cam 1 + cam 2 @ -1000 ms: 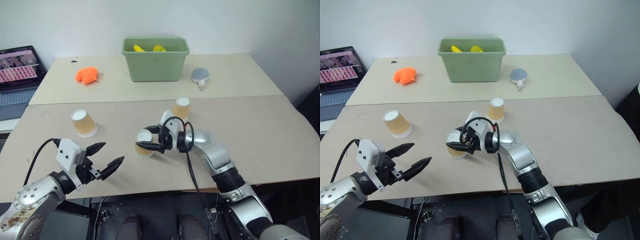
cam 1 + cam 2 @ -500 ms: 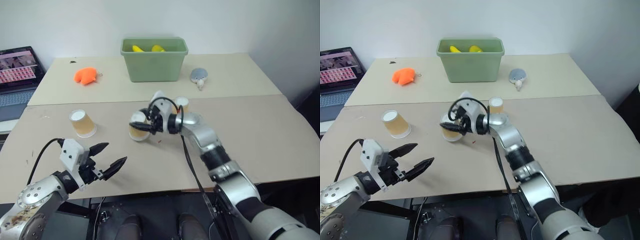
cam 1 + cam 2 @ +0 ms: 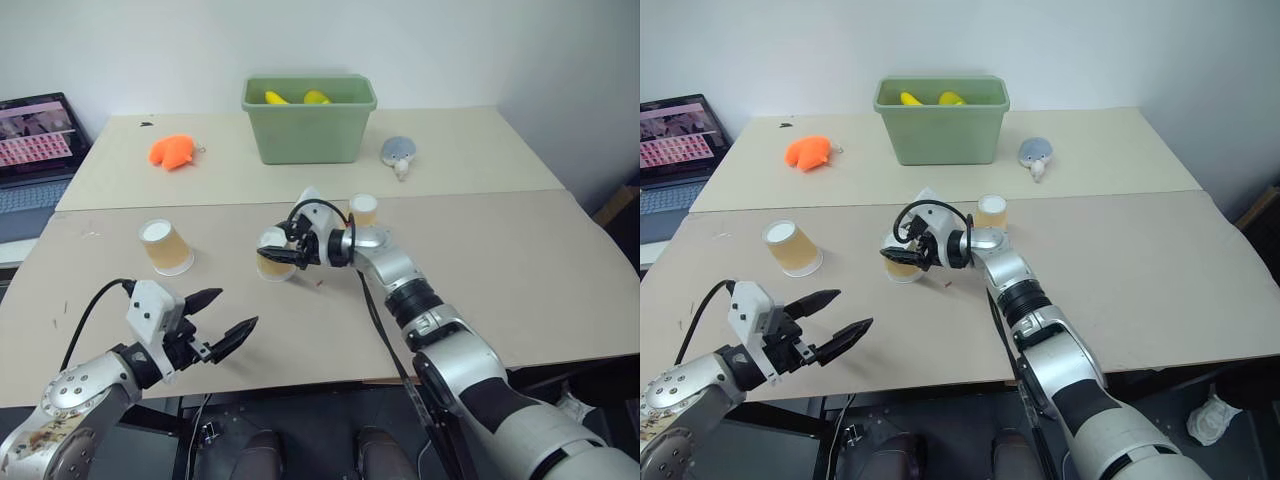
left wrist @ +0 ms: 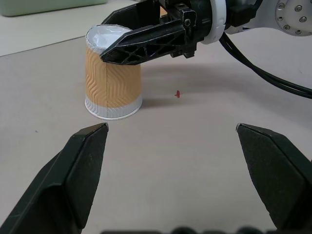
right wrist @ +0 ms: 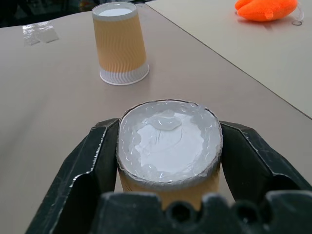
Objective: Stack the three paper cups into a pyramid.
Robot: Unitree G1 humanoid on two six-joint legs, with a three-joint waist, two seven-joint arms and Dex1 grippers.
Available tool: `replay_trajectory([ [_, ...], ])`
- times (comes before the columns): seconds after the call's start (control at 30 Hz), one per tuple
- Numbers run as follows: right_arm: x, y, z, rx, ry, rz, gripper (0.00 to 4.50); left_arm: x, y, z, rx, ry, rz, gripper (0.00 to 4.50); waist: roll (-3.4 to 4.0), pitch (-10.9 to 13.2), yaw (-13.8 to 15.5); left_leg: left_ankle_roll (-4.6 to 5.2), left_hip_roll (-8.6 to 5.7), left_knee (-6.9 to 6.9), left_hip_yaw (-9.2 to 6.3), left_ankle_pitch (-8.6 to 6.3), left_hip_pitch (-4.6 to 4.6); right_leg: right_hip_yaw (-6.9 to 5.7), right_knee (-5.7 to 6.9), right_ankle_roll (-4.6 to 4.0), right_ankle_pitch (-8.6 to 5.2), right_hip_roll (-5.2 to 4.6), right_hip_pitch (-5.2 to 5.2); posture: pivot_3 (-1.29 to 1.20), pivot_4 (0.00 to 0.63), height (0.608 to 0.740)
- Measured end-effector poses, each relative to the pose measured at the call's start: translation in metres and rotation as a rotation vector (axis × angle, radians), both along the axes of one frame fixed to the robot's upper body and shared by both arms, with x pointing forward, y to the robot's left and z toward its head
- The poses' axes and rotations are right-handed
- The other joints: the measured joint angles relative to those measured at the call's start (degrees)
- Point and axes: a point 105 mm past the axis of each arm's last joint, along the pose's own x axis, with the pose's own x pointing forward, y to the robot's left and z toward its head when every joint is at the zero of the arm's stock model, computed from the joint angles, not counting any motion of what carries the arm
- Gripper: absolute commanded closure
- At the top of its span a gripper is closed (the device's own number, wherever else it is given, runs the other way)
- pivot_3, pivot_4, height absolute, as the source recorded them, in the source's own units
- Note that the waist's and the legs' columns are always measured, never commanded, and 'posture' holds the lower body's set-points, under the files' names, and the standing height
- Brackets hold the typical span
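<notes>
Right wrist view: middle paper cup (image 5: 169, 146) upside down on bench (image 5: 58, 126), gripped between fingers of right end effector (image 5: 168, 161); left end effector (image 3: 225, 318) spread, well apart; no legible writing

Two desks stand pushed together. On the near desk (image 3: 520, 270) three paper cups sit upside down: a left cup (image 3: 167, 246), a middle cup (image 3: 274, 258), and a far cup (image 3: 363, 209). On the back desk (image 3: 470, 150) sit a green bin (image 3: 308, 125), an orange plush toy (image 3: 174, 151), and a small gray toy (image 3: 399, 152).
</notes>
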Motion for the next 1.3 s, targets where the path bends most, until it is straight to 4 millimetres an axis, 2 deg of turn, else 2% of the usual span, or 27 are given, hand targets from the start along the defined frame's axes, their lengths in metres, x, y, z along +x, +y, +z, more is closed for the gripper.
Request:
replay_trajectory([
  [0.17,-0.004,-0.001,-0.011,-0.005,0.021,0.003,0.08,0.001,0.0,0.0,0.005,-0.002,0.003,0.0,0.0,0.0,0.0,-0.01,0.0,0.0,0.0,0.0,-0.04,0.0,0.0,0.0,0.0,0.0,-0.04,0.0,0.15,0.732],
  [0.33,-0.011,-0.003,0.01,0.035,-0.037,0.029,0.08,0.002,-0.003,0.002,0.003,-0.013,-0.008,0.0,0.01,0.0,0.1,-0.01,0.0,0.0,0.0,0.0,-0.04,0.0,0.03,0.0,0.0,-0.01,-0.04,0.0,0.15,0.732],
  [0.43,-0.014,-0.011,0.022,0.064,-0.062,0.015,0.08,0.003,-0.005,0.002,-0.001,-0.016,-0.018,0.0,0.01,0.0,0.1,-0.01,0.0,0.0,0.0,-0.01,-0.04,0.0,0.01,0.0,0.0,-0.01,-0.03,0.0,0.15,0.732],
  [0.6,-0.018,-0.027,0.032,0.09,-0.068,-0.019,0.08,0.004,-0.007,0.0,-0.006,-0.008,-0.027,0.0,0.0,0.0,0.2,-0.01,0.0,0.0,0.0,0.0,-0.05,0.0,0.01,0.0,0.0,-0.01,-0.03,0.0,0.15,0.732],
  [0.67,-0.019,-0.039,0.035,0.107,-0.063,-0.059,0.08,0.005,-0.008,0.0,-0.008,-0.007,-0.031,0.0,0.0,0.0,0.2,-0.01,0.0,0.0,0.0,0.0,-0.05,0.0,0.0,0.0,0.0,-0.02,-0.03,0.0,0.15,0.732],
  [0.8,-0.014,-0.093,0.035,0.125,-0.048,-0.273,0.08,0.004,-0.007,-0.001,-0.006,-0.004,-0.028,0.0,0.0,0.0,0.6,-0.01,-0.04,0.0,0.0,-0.01,-0.15,-0.02,-0.09,0.0,0.0,-0.06,-0.02,0.0,0.15,0.732],
  [0.87,-0.016,-0.124,0.024,0.094,-0.039,-0.415,0.08,0.003,-0.005,-0.002,-0.003,-0.001,-0.02,0.0,-0.01,0.0,0.8,0.0,-0.03,0.01,0.0,-0.01,-0.17,-0.04,-0.09,0.0,-0.02,-0.06,-0.03,0.0,0.15,0.732],
  [0.93,-0.019,-0.158,-0.003,0.035,0.015,-0.611,0.08,0.003,-0.003,-0.003,0.001,0.003,-0.011,0.0,-0.01,0.0,0.7,0.0,-0.03,0.01,0.01,-0.01,-0.19,-0.04,-0.1,-0.01,-0.02,-0.05,-0.04,0.0,0.15,0.732],
  [1.0,-0.019,-0.175,-0.019,-0.024,0.028,-0.746,0.08,0.003,-0.003,-0.003,0.001,0.001,-0.013,0.0,-0.01,0.0,-0.1,0.0,-0.02,0.02,0.08,-0.01,-0.1,0.08,-0.01,-0.01,-0.02,-0.01,-0.08,0.0,0.15,0.732],
  [1.1,-0.013,-0.183,-0.016,-0.041,-0.017,-0.859,0.08,0.004,-0.004,-0.001,0.0,-0.006,-0.017,0.0,0.0,0.0,-0.6,0.0,0.0,0.01,0.07,0.0,0.13,0.12,0.2,-0.08,-0.08,0.05,-0.01,0.0,0.15,0.732],
  [1.3,0.012,-0.167,0.014,0.049,-0.113,-0.935,0.08,0.009,-0.003,0.002,-0.005,-0.026,-0.019,0.0,-0.01,0.0,-1.1,0.03,-0.03,0.01,0.07,-0.02,0.08,0.12,0.29,-0.05,-0.16,0.01,-0.03,0.0,0.15,0.732],
])
